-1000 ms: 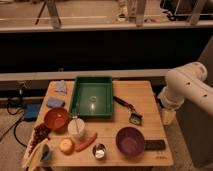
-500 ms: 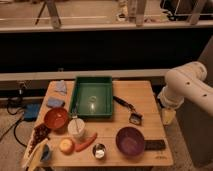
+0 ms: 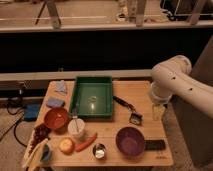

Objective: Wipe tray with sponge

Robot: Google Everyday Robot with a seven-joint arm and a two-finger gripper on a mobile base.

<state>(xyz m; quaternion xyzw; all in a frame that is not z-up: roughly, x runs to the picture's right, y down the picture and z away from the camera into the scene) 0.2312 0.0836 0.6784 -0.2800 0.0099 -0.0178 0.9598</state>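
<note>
the arm and claw have moved left since the earlier frames, toward the tray; every item sits as it did. the tray (image 3: 93, 78) lies flat on the bench (image 3: 142, 95), toward the back and near the middle, its floor bare but for a glint of light. the white arm (image 3: 172, 82) bends in from the right of the tray. the claw (image 3: 157, 111) hangs from it pointing down, well right of the tray, at the bench's right edge. the claw is open and has hold of nothing; it touches neither tray nor sponge.

the sponge (image 3: 55, 102), pale blue, lies left of the tray, near its left wall. a grey-blue cloth (image 3: 60, 87) lies left of the tray's back corner. a brush (image 3: 131, 112) with a black handle lies right of the tray, handle end close to the right wall, head farther right and forward.

in front of the tray's left corner stands a white cup (image 3: 76, 128), with a red bowl (image 3: 56, 118) to its left. farther forward of the tray lie a carrot (image 3: 86, 142), a round yellow fruit (image 3: 66, 145) and a small metal can (image 3: 99, 150). a purple bowl (image 3: 130, 140) sits to the tray's front right, with a flat black thing (image 3: 155, 145) just beyond it. grapes (image 3: 40, 134) and a banana (image 3: 35, 155) lie far front-left of the tray.
</note>
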